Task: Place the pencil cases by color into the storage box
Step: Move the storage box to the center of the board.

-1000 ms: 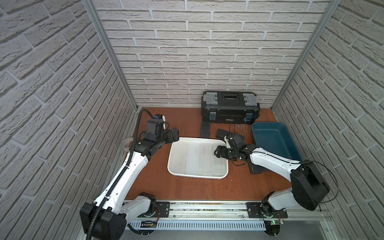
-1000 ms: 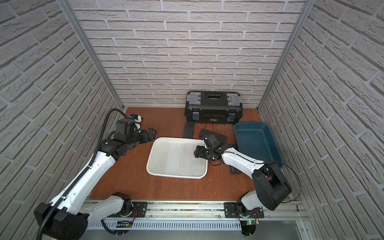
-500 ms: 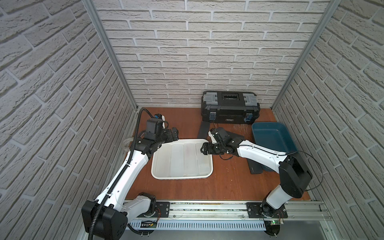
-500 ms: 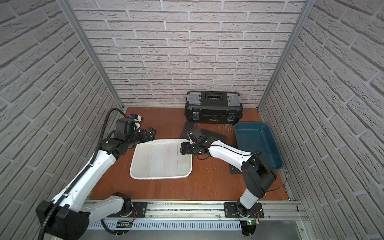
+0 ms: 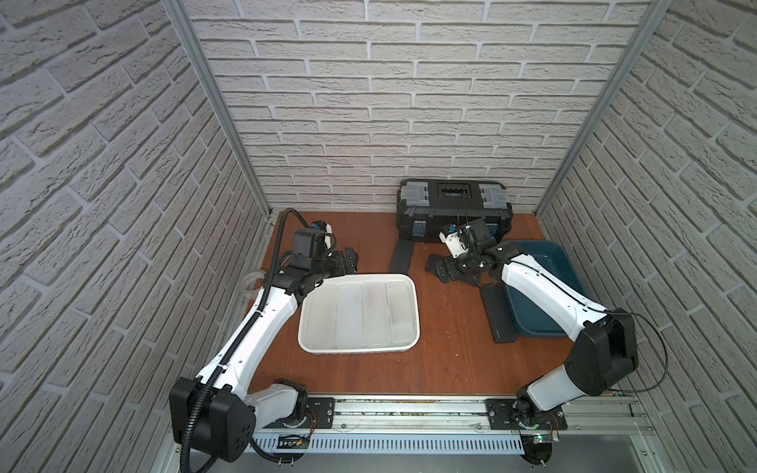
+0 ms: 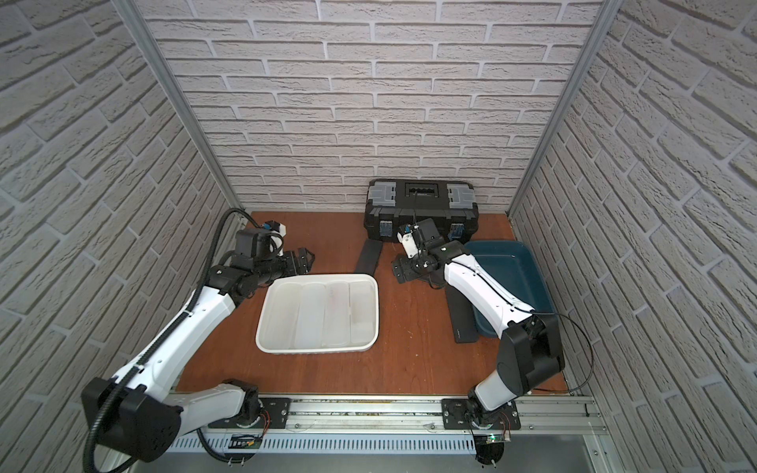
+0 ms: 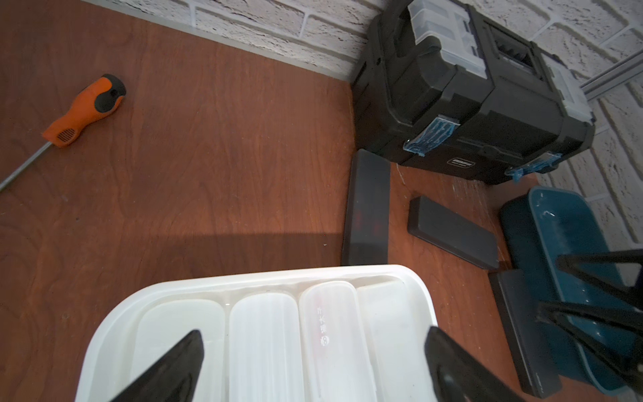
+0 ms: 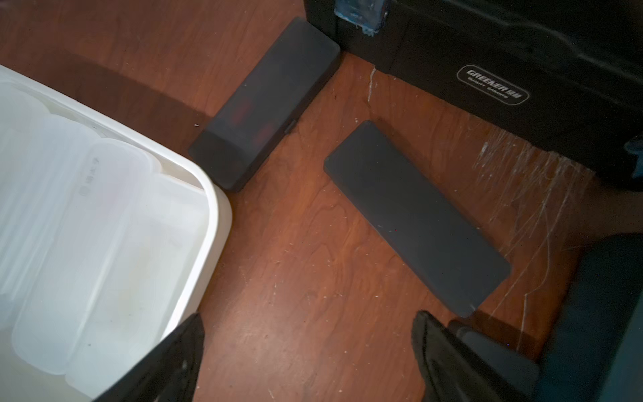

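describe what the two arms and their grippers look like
The left arm and right arm have white shells with black joints. The left gripper and right gripper are black, each with two tapered fingers. A black ribbed hose runs along the left arm; a thin black cable loops by the right elbow.

We're looking at a reddish wood-grain tabletop (image 8: 306,278), scratched pale beside the grainy black plastic toolbox (image 7: 452,115). The white tray (image 7: 243,276) is smooth, faintly glossy plastic; its pencil cases (image 7: 327,334) frosted, translucent; the black case (image 8: 414,215) matt.
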`<state>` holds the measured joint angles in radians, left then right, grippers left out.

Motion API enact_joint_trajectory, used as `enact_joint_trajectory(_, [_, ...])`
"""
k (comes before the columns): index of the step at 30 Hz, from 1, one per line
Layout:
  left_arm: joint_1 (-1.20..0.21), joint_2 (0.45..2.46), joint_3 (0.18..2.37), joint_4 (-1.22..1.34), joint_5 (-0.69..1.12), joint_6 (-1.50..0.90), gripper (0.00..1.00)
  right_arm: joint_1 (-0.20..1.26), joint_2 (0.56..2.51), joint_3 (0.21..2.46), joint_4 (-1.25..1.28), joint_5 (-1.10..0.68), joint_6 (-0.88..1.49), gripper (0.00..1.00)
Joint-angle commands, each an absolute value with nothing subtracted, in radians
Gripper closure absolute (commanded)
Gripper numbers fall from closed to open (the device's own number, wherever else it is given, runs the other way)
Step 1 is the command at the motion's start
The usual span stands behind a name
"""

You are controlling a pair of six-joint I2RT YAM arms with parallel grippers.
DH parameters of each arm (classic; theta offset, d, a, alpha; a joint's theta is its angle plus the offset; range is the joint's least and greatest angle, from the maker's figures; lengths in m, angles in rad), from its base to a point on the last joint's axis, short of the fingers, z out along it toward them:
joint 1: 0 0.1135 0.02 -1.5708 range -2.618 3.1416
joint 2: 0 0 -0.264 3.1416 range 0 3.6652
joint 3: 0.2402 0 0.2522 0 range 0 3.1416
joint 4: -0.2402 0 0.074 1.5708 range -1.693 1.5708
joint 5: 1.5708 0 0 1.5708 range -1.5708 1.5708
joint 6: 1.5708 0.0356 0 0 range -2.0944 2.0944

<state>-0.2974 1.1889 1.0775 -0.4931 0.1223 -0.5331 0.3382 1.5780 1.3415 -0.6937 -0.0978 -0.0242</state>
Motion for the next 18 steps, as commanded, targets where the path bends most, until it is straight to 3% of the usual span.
enact_joint_trajectory(1, [-0.317,1.193,1.067,-0.405,0.181,-0.538,0.02,0.295,1.63,1.379,-0.685,-0.186,-0.236,0.05])
enact_joint_trajectory(5, [-0.348,1.194,1.043,-0.379,0.198,-0.546,0.02,0.286,1.713,1.416,-0.653,-0.116,-0.358,0.06])
enact_joint_trajectory(18, [-0.376,1.176,1.014,-0.35,0.179,-0.538,0.02,0.18,1.782,1.284,-0.422,-0.187,-0.611,0.06])
